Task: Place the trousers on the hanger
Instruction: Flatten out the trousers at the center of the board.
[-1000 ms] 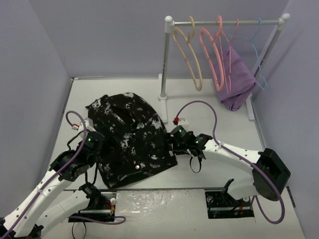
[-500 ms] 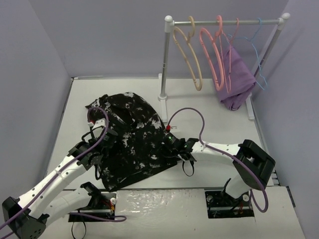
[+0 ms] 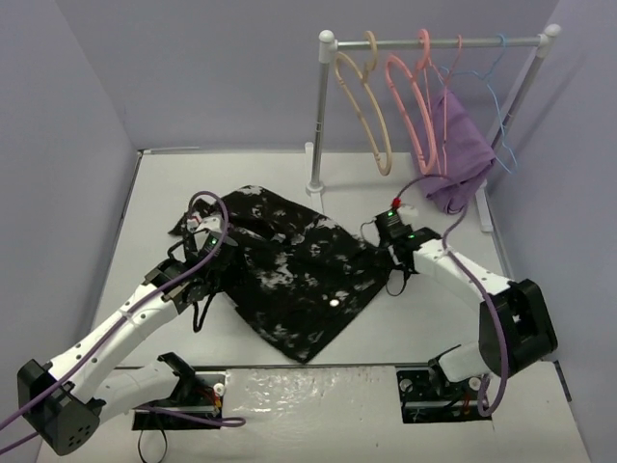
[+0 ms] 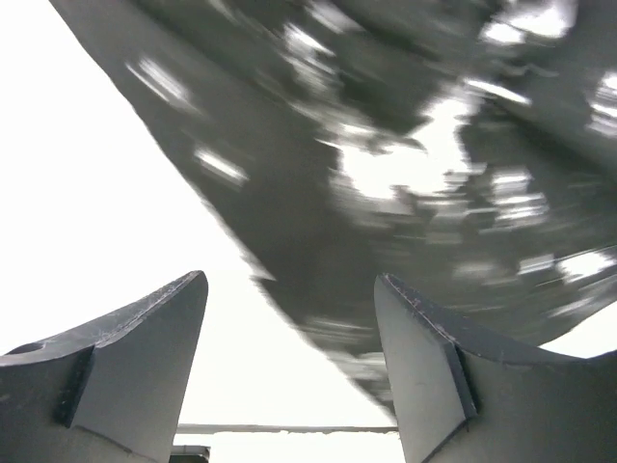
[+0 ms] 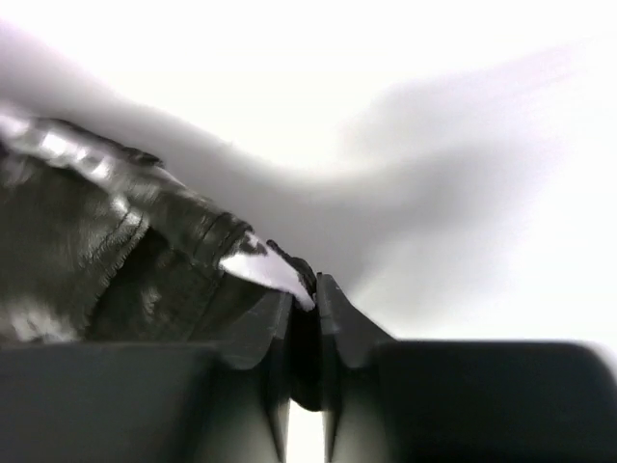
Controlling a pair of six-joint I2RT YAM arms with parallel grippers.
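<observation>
The trousers (image 3: 289, 275), black with white blotches, lie stretched in a diagonal sheet across the middle of the table. My right gripper (image 3: 384, 253) is at their right corner, and the right wrist view shows it (image 5: 307, 289) shut on a fold of the trousers' edge (image 5: 145, 251). My left gripper (image 3: 217, 258) hovers over their left part. In the left wrist view it (image 4: 289, 367) is open, with the blurred trousers (image 4: 405, 145) ahead and their edge running by the right finger (image 4: 424, 376). The beige hanger (image 3: 366, 106) hangs on the rail at the back, apart from both grippers.
A white clothes rack (image 3: 318, 116) stands at the back right. It carries a thick pink hanger (image 3: 410, 106), thin pink and blue wire hangers (image 3: 496, 96) and a purple cloth (image 3: 458, 154). Lilac walls enclose the table on the left, back and right.
My right gripper has shut on the trousers' edge and pulled it right and back, stretching the bunched fabric out flat. My left arm has moved up over the left part, its jaws a little narrower.
</observation>
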